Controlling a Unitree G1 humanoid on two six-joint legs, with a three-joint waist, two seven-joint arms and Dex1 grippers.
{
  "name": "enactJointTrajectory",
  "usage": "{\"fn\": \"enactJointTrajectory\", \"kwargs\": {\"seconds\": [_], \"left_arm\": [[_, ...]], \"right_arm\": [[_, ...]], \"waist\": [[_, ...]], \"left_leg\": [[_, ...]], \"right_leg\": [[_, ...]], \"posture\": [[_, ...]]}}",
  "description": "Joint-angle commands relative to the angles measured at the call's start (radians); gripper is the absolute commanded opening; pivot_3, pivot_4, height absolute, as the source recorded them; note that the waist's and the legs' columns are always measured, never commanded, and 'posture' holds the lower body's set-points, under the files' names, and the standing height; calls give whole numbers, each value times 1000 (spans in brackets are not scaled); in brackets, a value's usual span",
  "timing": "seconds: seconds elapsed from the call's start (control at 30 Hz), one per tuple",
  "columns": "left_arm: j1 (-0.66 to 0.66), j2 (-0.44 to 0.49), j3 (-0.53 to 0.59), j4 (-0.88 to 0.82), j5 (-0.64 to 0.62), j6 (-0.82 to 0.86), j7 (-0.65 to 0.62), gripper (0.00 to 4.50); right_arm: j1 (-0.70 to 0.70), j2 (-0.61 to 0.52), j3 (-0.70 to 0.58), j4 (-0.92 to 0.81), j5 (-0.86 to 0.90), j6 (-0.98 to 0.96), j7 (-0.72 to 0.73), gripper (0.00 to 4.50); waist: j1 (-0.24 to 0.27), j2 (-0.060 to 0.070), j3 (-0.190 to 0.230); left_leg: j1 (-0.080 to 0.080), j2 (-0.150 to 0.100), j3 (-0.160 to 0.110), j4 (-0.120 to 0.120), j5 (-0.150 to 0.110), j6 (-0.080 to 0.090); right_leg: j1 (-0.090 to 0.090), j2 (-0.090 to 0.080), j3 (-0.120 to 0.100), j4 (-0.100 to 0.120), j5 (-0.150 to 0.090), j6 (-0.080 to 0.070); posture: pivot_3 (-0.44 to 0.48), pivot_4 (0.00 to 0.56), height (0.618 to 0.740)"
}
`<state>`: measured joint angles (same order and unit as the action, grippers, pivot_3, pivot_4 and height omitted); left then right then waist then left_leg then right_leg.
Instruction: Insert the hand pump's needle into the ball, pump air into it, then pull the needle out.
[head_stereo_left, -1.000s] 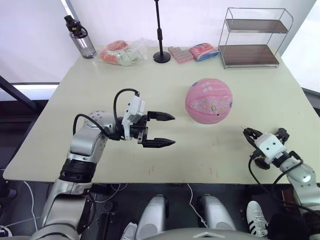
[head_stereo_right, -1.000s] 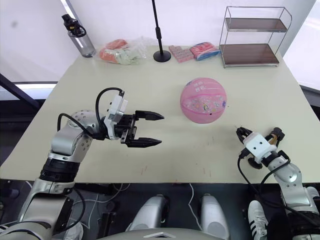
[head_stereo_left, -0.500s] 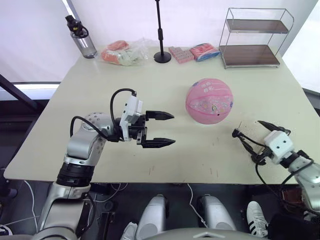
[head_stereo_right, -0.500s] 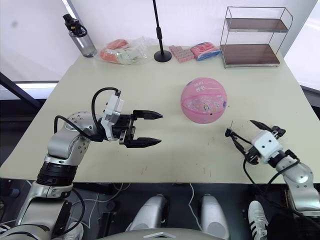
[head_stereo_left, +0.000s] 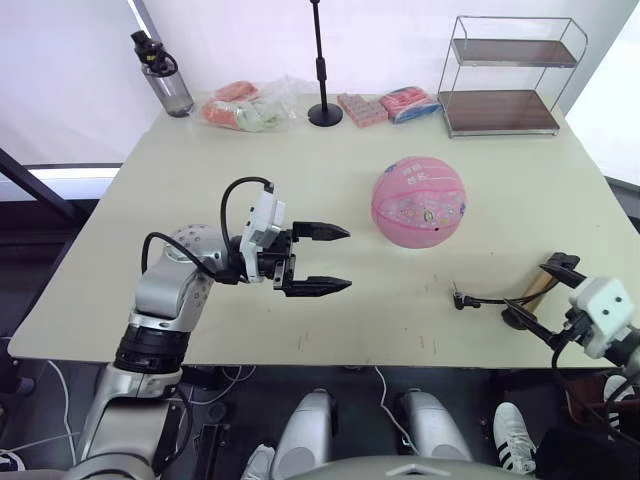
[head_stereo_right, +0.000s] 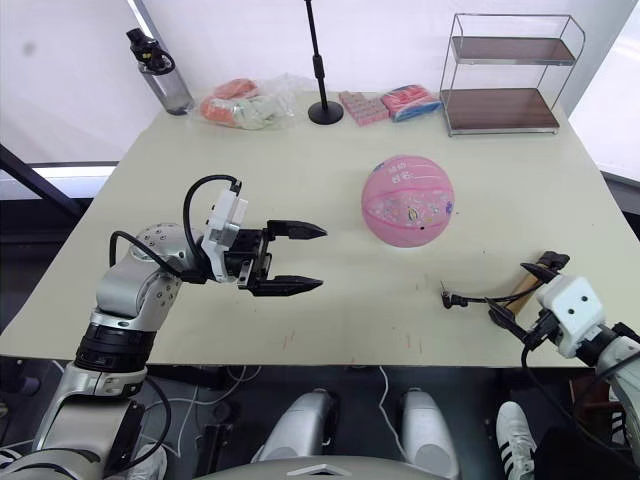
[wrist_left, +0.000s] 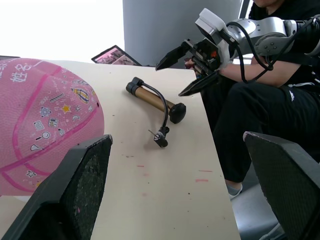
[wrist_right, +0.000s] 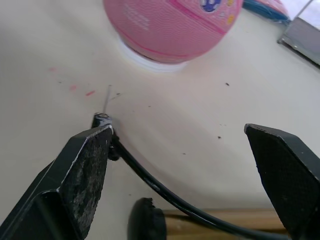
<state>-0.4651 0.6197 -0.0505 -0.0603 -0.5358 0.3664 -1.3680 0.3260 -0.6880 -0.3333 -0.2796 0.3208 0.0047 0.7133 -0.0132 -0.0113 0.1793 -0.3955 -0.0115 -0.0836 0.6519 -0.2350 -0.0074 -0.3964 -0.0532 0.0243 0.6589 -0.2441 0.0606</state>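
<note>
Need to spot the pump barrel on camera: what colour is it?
Bronze-gold, with black end caps; the hand pump shows best in the left wrist view.

My head stereo pair looks forward and down over the table (head_stereo_left: 200, 150), my left wrist camera faces low across it toward the ball (wrist_left: 45, 120) and hand pump (wrist_left: 155, 100), my right wrist camera sits close above the needle (wrist_right: 106, 102), all sharing the ball.
</note>
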Motion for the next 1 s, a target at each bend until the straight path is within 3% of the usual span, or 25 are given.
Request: {"fn": "enactJointTrajectory", "kwargs": {"seconds": [0.03,0.23,0.67,1.0], "left_arm": [[36,3,42,-27,-10,-24,35,4500],[153,0,116,-33,0,-51,148,4500],[557,-24,307,-126,40,-98,423,4500],[739,-16,417,-97,75,-191,488,4500]], "right_arm": [[31,33,-75,-4,65,-11,10,4431],[71,68,-138,87,130,-49,83,4431],[48,71,-226,394,208,-193,291,4431],[43,37,-259,535,223,-223,397,4431]], "waist": [[0,0,0],[-1,0,0],[2,0,0],[4,0,0]], "left_leg": [[0,0,0,0,0,0],[0,3,1,0,0,1],[3,7,6,-1,0,1],[3,8,8,-1,-1,0]], "right_leg": [[0,0,0,0,0,-1],[0,0,1,-1,1,-2],[0,0,5,0,-2,-4],[0,-1,5,-1,-3,-3]], "posture": [[0,150,731],[0,150,731],[0,150,731],[0,150,731]]}}
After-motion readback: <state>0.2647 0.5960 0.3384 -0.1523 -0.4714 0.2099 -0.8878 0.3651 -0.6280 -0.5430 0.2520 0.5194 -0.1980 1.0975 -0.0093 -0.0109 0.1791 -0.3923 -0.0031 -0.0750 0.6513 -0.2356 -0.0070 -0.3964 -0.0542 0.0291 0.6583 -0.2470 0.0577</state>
